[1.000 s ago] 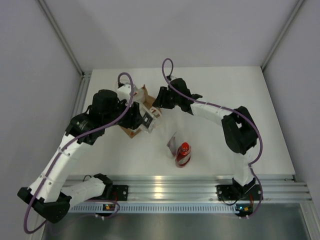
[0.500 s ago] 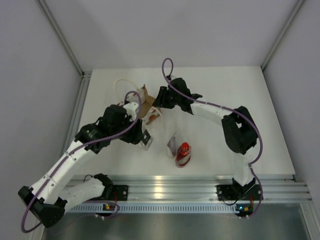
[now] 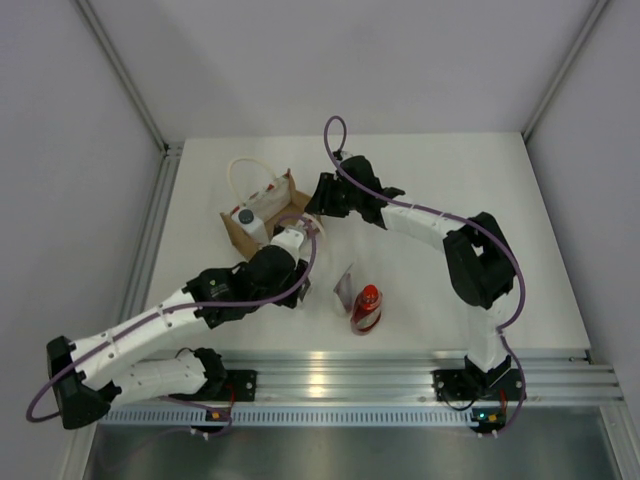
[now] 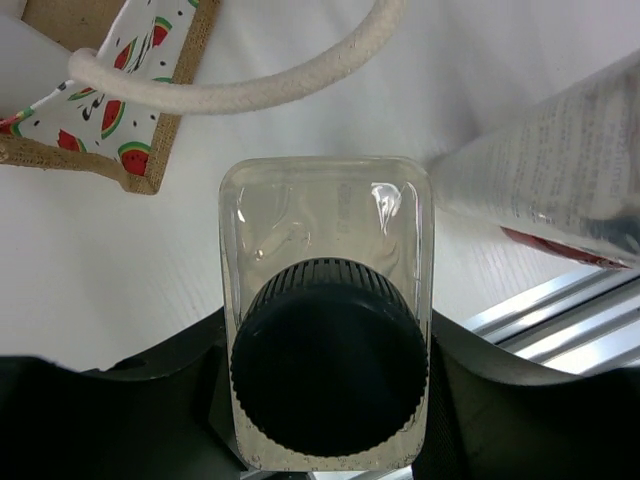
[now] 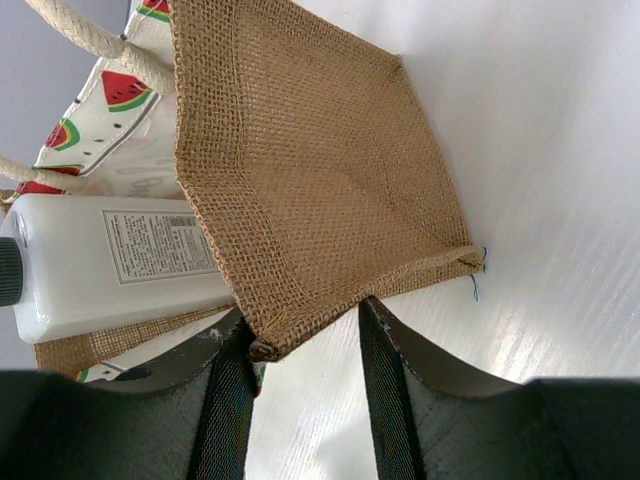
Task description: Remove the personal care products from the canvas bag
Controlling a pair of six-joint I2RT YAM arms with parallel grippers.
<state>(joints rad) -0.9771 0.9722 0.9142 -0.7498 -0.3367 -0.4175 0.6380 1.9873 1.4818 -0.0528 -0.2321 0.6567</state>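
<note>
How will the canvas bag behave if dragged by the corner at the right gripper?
Probably floppy: the canvas bag is loose-woven burlap with soft rope handles, so the wall may fold rather than pull squarely. The bottle inside likely weighs down one side, so it could pivot.

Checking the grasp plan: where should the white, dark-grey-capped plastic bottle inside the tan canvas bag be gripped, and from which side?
Grip the white bottle with the dark grey cap probably at its shoulders under the cap, coming down from above through the open mouth of the tan canvas bag. The top view shows its cap end exposed there, while burlap walls hide the lower body.
</note>
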